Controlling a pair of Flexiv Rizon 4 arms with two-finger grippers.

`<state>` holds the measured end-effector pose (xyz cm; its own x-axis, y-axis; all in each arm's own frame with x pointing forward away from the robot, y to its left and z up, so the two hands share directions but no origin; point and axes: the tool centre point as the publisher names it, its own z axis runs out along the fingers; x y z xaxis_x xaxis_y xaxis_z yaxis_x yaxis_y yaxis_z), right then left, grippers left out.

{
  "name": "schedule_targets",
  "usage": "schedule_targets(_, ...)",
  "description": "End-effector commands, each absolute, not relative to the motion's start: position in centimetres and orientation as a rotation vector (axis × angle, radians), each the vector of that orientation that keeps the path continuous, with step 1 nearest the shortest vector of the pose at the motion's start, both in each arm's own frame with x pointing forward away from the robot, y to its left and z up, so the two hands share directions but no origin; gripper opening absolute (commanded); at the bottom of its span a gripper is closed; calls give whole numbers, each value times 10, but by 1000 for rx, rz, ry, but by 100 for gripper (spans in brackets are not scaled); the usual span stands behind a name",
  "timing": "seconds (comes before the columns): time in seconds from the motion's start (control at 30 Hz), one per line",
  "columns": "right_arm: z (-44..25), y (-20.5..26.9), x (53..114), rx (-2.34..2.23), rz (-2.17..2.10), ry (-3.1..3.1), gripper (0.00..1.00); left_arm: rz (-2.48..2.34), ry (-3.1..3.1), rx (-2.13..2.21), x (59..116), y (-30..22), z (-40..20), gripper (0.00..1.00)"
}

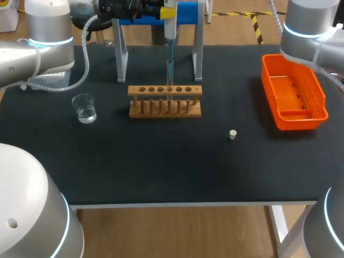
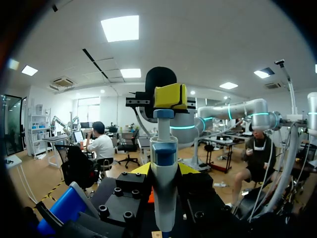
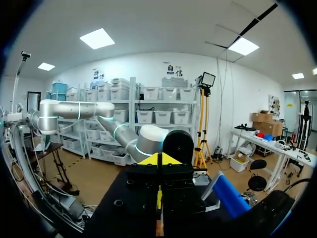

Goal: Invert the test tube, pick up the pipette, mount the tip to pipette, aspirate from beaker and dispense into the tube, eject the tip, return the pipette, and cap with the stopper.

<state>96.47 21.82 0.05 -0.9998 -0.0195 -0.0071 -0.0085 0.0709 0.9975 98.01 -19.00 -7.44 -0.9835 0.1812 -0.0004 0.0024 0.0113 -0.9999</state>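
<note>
My left gripper (image 1: 141, 8) hangs over the back of the table, shut on the white and blue pipette (image 1: 169, 26). The pipette's tip (image 1: 170, 65) points down into a hole of the wooden tube rack (image 1: 165, 102), where a clear test tube stands, hard to make out. In the left wrist view the pipette (image 2: 164, 168) stands upright between my left gripper's (image 2: 164, 171) yellow tips. The beaker (image 1: 85, 108) with some clear liquid sits left of the rack. A small white stopper (image 1: 233, 134) lies right of the rack. My right gripper (image 3: 158, 159) is shut and holds nothing.
The pipette stand (image 1: 121, 54), white legs under a blue bar, rises just behind the rack. An orange basket (image 1: 294, 91) sits at the right side under my right arm (image 1: 312, 29). The black mat (image 1: 172, 166) covers the table.
</note>
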Motion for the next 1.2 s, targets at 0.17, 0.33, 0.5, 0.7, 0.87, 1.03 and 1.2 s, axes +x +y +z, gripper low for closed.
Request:
schedule_targets(0.17,-3,227,973,25,-2131,-2291,0,2114,-2139,-196,980,-190,-74,0)
schedule_targets(0.33,-3,232,976,29,-2127,-2290,0,2114,-2139,-196,980,-190,-74,0)
schedule_targets(0.5,-2,235,979,33,-2127,-2293,0,2114,-2139,-196,980,-190,-74,0)
schedule_targets(0.7,-3,239,980,33,-2123,-2297,0,2114,-2139,-196,980,-190,-74,0)
schedule_targets(0.87,-7,241,981,27,-2115,-2302,0,2114,-2139,-196,980,-190,-74,0)
schedule_targets(1.03,-11,241,982,15,-2111,-2301,0,2114,-2139,-196,980,-190,-74,0)
schedule_targets(1.2,-14,242,982,8,-2106,-2299,0,2114,-2139,-196,980,-190,-74,0)
